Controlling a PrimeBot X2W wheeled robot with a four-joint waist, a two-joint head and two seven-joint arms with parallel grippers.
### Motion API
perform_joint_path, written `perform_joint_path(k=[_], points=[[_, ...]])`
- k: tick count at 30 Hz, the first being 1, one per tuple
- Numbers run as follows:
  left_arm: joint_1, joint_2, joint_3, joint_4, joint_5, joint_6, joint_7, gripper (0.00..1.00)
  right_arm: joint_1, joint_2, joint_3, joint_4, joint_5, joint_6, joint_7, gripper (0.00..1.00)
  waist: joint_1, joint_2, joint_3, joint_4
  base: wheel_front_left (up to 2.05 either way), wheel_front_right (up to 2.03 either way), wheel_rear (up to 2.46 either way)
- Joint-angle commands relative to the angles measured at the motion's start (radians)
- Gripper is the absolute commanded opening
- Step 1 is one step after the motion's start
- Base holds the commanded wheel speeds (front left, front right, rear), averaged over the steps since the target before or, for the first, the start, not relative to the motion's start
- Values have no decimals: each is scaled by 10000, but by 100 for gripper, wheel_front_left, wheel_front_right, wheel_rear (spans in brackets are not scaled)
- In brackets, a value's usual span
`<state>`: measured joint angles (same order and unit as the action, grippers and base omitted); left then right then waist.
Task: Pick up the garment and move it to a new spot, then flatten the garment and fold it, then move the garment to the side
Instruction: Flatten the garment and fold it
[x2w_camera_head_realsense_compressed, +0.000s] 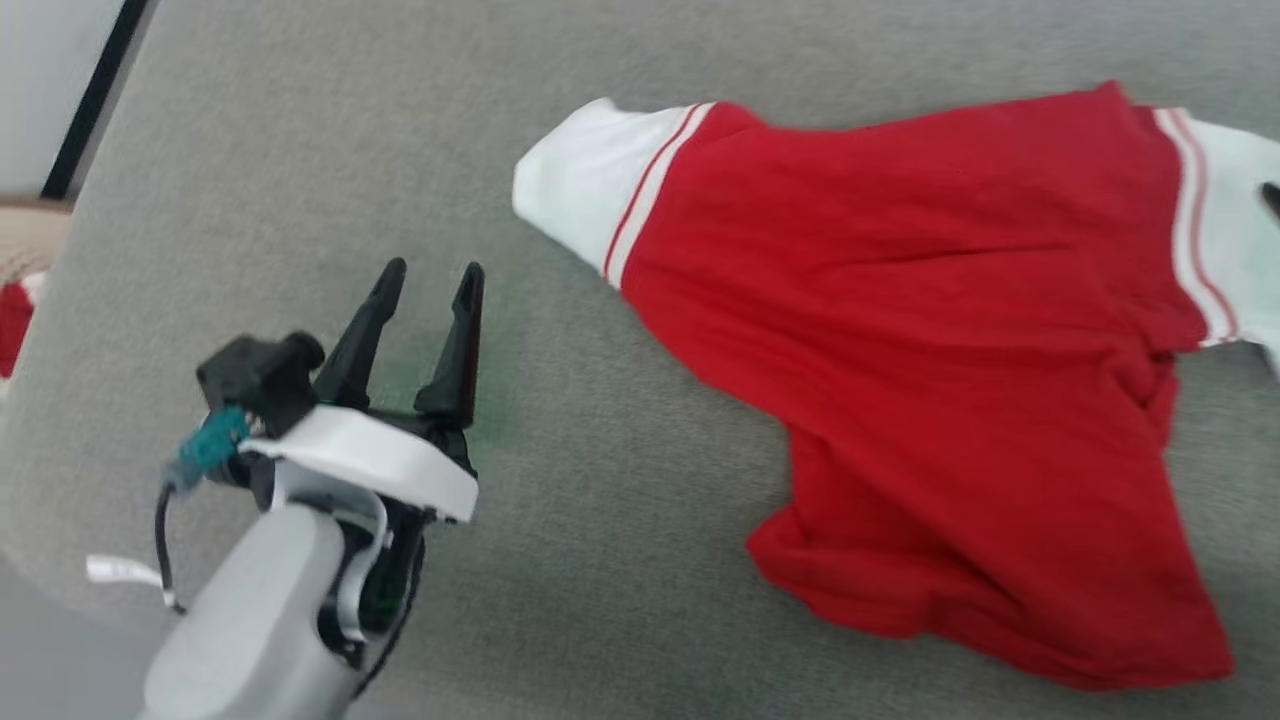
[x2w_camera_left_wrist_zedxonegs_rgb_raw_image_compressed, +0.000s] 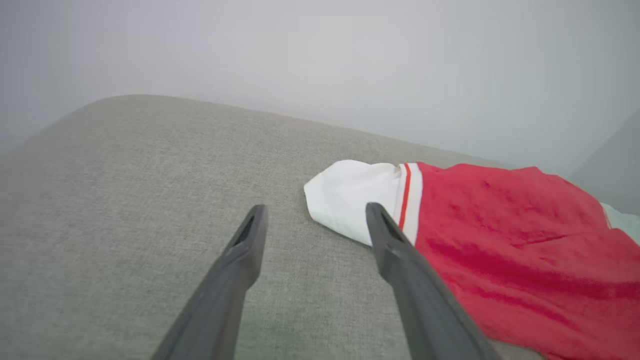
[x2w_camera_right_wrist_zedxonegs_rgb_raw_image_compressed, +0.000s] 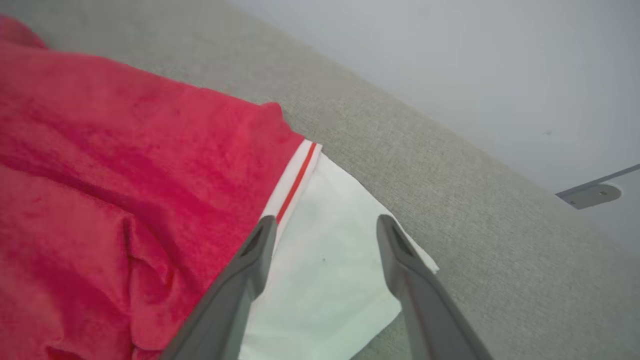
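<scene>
Left gripper (x2w_camera_head_realsense_compressed: 433, 270), fingers spread and empty, hovers near the garment (x2w_camera_head_realsense_compressed: 900, 300); right gripper (x2w_camera_right_wrist_zedxonegs_rgb_raw_image_compressed: 326, 222) gapes over its white sleeve (x2w_camera_right_wrist_zedxonegs_rgb_raw_image_compressed: 340, 260).

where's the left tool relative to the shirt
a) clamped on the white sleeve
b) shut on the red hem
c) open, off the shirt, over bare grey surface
c: in the head view the left tool stands open over the grey surface, apart from the shirt.
</scene>
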<state>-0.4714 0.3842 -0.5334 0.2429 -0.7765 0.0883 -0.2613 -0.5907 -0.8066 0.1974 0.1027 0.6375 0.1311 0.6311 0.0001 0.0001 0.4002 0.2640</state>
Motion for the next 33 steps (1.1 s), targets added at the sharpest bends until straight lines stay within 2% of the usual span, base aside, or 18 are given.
perform_joint_path(k=[1,7,13,18,23,24,25,26,27,28,32,33], points=[[251,-208,317,-220,343,23,-47,100,-276,-288,171,214,58,-5,188,100,-1,-1,407,394,0,0,0],[1333,-1367,1792,-1036,1895,-545,-49,100,-1747,-1316,1209,1409,503,-5,1186,100,-1,-1,1034,944,0,0,0],[1659,-2117,2765,-1056,2708,-1329,-50,100,-2703,-1794,2079,2112,1007,-5,1593,100,-1,-1,1413,1213,0,0,0],[1684,-2451,3286,-1066,3108,-1767,-50,100,-2817,-2008,3035,2669,1597,-5,2886,100,-1,-1,1577,1200,0,0,0],[1510,-2489,3481,-1110,3351,-2035,-50,100,-3075,-2085,3380,2719,1898,-3,3092,100,-1,-1,1677,1091,0,0,0],[1411,-2428,3470,-1108,3368,-2071,-50,100,-3130,-2079,3434,2724,1926,-3,3105,96,-1,-1,1705,1068,0,0,0],[1304,-2360,3445,-1103,3386,-2109,-50,100,-3205,-2083,3489,2722,1942,-3,3128,70,-1,-1,1746,1047,0,0,0],[1176,-2293,3394,-1073,3398,-2122,-51,100,-3254,-2082,3538,2723,1950,-5,3143,32,-1,-1,1777,1034,0,0,0],[1018,-2202,3329,-1043,3401,-2142,-51,100,-3336,-2070,3544,2781,1970,-6,3130,3,-1,-1,1819,1017,0,0,0],[829,-2073,3247,-979,3400,-2166,-51,100,-3457,-2036,3541,2811,1934,-8,3029,0,-1,-1,1869,992,0,0,0],[-290,-1437,2659,-843,3373,-2191,96,100,-3773,-1806,3542,2914,1873,-29,2654,0,-1,-1,2010,874,0,0,0],[-290,-1437,2659,-843,3373,-2191,96,100,-3773,-1806,3542,2914,1873,-29,2654,0,-1,-1,2010,874,0,0,0]])
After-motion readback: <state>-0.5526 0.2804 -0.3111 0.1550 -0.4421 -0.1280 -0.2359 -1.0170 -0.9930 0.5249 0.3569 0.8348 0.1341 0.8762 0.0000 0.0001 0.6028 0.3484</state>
